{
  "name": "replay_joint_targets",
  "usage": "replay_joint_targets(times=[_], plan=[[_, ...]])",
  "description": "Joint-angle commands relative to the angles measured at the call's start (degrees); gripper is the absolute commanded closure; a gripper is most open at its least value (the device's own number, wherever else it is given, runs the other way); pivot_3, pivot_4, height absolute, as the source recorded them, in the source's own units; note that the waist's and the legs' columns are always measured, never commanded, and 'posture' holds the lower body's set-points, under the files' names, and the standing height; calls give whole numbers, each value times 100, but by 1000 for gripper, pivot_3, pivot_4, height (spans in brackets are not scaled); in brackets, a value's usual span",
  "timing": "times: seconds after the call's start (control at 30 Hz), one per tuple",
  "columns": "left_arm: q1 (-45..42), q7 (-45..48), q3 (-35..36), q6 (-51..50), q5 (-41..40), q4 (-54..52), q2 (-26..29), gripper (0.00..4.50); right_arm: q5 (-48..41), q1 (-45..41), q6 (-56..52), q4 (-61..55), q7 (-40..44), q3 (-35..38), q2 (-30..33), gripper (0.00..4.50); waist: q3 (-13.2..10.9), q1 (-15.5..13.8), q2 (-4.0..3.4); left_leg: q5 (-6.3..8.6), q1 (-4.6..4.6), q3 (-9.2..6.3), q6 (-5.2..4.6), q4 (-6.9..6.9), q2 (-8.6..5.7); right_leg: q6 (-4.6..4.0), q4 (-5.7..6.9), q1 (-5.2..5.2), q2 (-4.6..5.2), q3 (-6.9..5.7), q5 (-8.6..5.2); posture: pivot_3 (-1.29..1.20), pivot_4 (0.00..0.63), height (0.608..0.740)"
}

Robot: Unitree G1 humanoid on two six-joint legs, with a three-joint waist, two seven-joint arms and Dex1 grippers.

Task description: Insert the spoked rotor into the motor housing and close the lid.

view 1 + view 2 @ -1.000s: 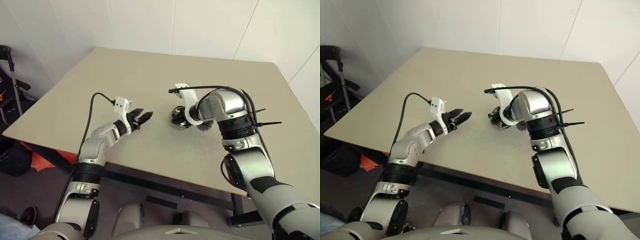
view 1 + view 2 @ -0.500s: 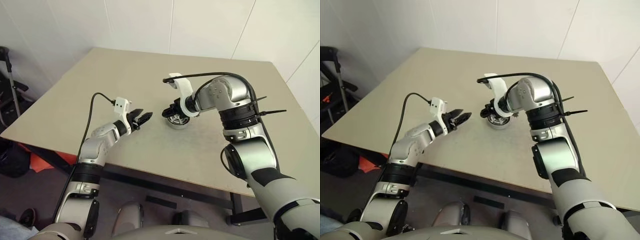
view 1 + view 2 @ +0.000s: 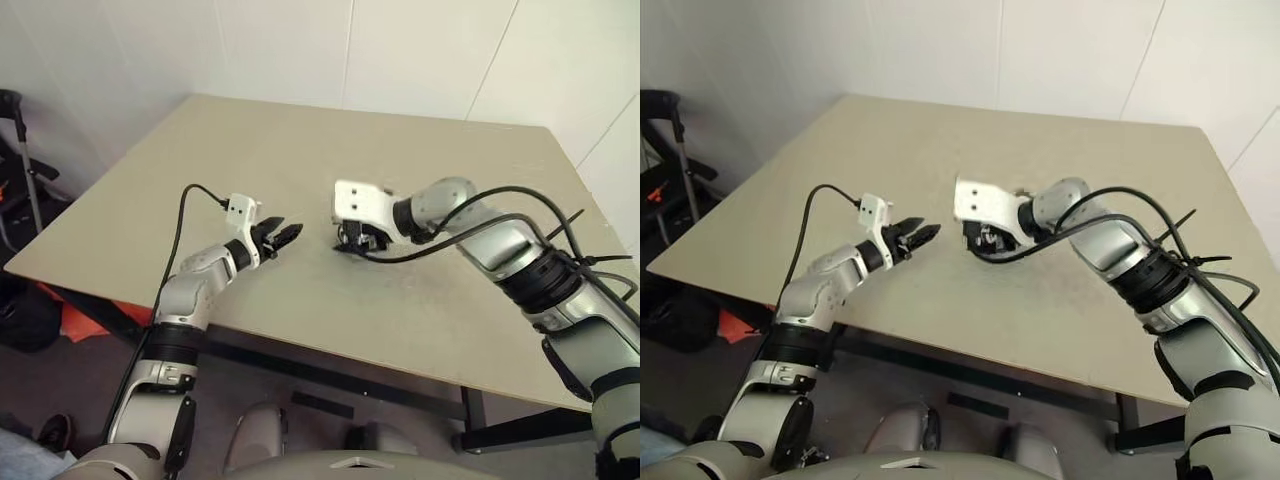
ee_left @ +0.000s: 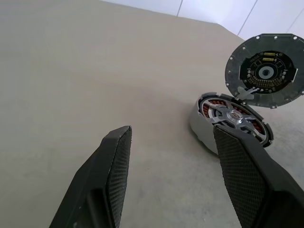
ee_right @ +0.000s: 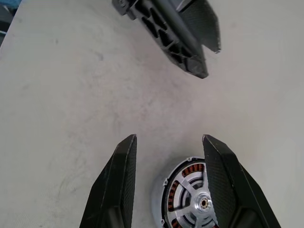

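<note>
Spoked rotor inside motor housing, left wrist view catches lid upright

In the head views, the right hand and its white wrist mount cover most of the motor housing. In the right wrist view, the picture's edge cuts off the housing. What supports the lid cannot be determined.

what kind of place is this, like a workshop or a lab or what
Probably a plain test room or lab rather than a fitted workshop: one bare beige table stands against white panelled walls, with only a squat silver motor housing with copper windings on it, and a black wheeled frame parked beside it.
</note>
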State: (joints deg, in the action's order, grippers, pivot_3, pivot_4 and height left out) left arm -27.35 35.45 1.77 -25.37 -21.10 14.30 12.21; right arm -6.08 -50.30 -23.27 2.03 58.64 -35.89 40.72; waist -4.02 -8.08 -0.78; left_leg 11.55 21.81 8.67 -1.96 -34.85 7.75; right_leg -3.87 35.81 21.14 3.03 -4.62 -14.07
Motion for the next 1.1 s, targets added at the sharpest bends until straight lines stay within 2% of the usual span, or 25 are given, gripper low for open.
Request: replay_joint_targets(times=[0.03, 0.4, 0.83, 1.1], plan=[[-173, 50, 7, 134, 29, -78, 33, 1590, 544, -203, 757, 583, 16, 145, -225, 2048, 0, 60, 0, 0, -2, 0, -1, -2, 1, -14, 1, -3, 0, 0, -6, 0, 0, 740], [-97, 2, 35, 124, 29, -180, 68, 1590, 1566, -251, 1968, 2490, 73, 235, -636, 2048, 0, 98, 0, 24, 12, 2, -48, -29, 3, -25, -3, -3, 1, -1, -5, 0, 0, 740], [-17, -35, 59, 123, 9, -217, 89, 1590, 1722, 211, 2301, 1863, 1029, 684, -13, 2048, 0, 101, 0, 24, 13, 7, -85, -37, 4, -26, -3, -5, 4, -2, -6, 0, 0, 740], [-84, -13, 20, 154, 34, -129, 26, 1590, 2122, -52, 2583, 2671, 773, 648, -372, 2048, 0, 119, 0, 18, 4, 8, -84, -37, 6, -29, 3, -7, 3, -2, -4, 0, 0, 740]])
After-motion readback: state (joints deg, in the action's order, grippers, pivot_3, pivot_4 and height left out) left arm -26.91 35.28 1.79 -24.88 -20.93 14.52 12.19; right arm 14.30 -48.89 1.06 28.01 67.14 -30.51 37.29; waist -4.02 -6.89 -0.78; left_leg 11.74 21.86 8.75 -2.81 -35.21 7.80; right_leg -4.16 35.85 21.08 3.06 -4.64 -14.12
